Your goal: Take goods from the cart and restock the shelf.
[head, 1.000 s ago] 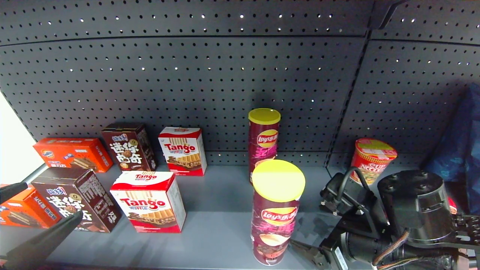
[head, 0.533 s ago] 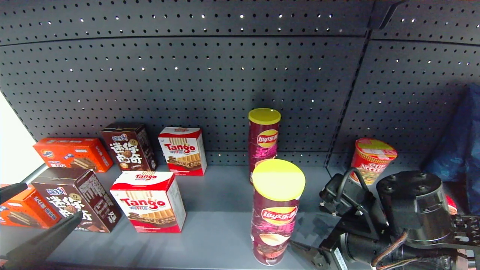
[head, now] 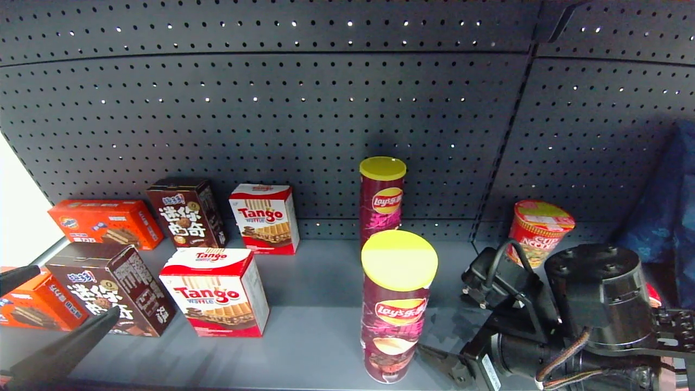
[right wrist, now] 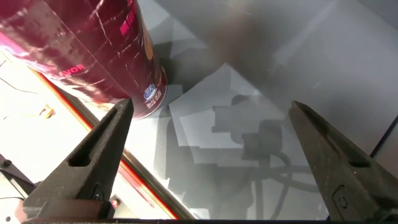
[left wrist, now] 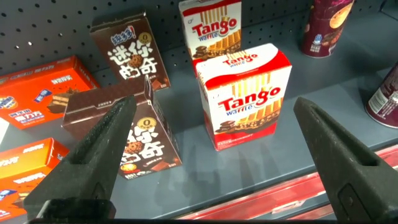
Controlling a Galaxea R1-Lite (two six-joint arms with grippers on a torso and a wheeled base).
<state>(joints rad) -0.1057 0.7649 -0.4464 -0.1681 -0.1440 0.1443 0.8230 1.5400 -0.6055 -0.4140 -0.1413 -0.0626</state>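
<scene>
A maroon chip can with a yellow lid [head: 398,304] stands upright near the front edge of the grey shelf [head: 315,293]. A second can like it [head: 382,201] stands behind it by the pegboard. My right gripper [right wrist: 214,162] is open, low at the shelf's front right, with nothing between its fingers. The front can [right wrist: 93,50] stands just outside one finger [head: 441,363]. My left gripper [left wrist: 214,155] hangs open before the shelf's left end, facing a red-and-white wafer box [left wrist: 245,93]. Its dark fingers [head: 65,347] show at the head view's lower left.
Boxes fill the shelf's left half: two wafer boxes [head: 220,290], two brown cookie boxes [head: 111,288] and orange boxes [head: 106,222]. A red cup of noodles [head: 540,228] stands at the right behind my right arm, with a blue bag [head: 662,206] beyond. Bare shelf lies between boxes and cans.
The front chip can has shifted slightly to the left. My right arm has edged a little the same way. The left gripper has not moved.
</scene>
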